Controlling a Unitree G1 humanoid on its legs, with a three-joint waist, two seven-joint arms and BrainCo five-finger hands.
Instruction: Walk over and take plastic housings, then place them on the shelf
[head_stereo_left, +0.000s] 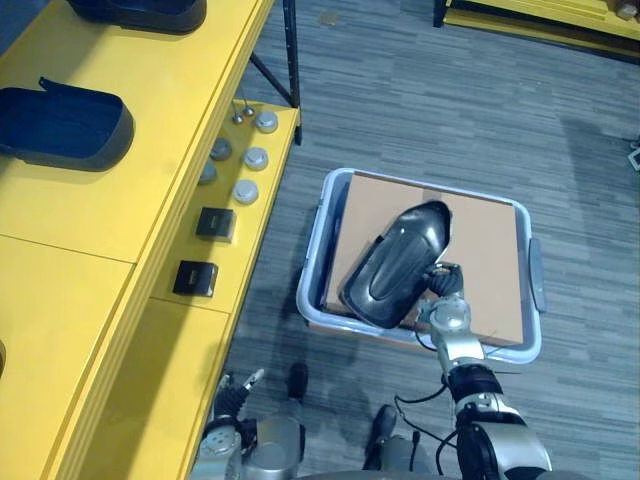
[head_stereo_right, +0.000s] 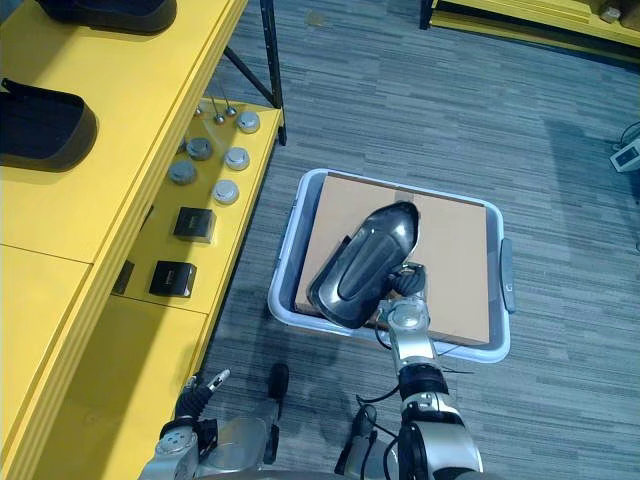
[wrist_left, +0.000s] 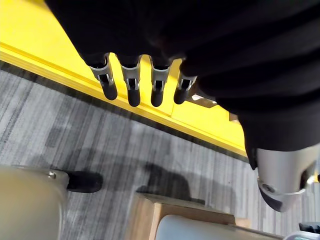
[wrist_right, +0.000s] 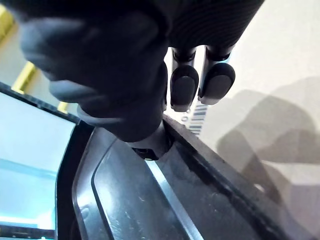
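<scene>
A glossy dark plastic housing (head_stereo_left: 395, 265) is tilted up over the pale crate (head_stereo_left: 318, 240) on the floor. My right hand (head_stereo_left: 447, 312) grips its lower right edge. In the right wrist view the thumb (wrist_right: 110, 85) presses on the housing's inner face (wrist_right: 150, 200) and the fingers (wrist_right: 184, 87) curl behind its rim. My left hand (head_stereo_left: 232, 395) hangs low beside the yellow shelf (head_stereo_left: 120, 200), its fingers (wrist_left: 130, 85) relaxed and holding nothing. Two other dark housings (head_stereo_left: 65, 125) (head_stereo_left: 140, 12) lie on the shelf's top level.
Brown cardboard (head_stereo_left: 490, 260) lines the crate. The shelf's lower level holds several round silver parts (head_stereo_left: 245, 175) and two black boxes (head_stereo_left: 215, 222) (head_stereo_left: 195, 277). A black shelf leg (head_stereo_left: 290, 60) stands behind it. Grey carpet lies around the crate, and another yellow rack (head_stereo_left: 540, 15) stands far right.
</scene>
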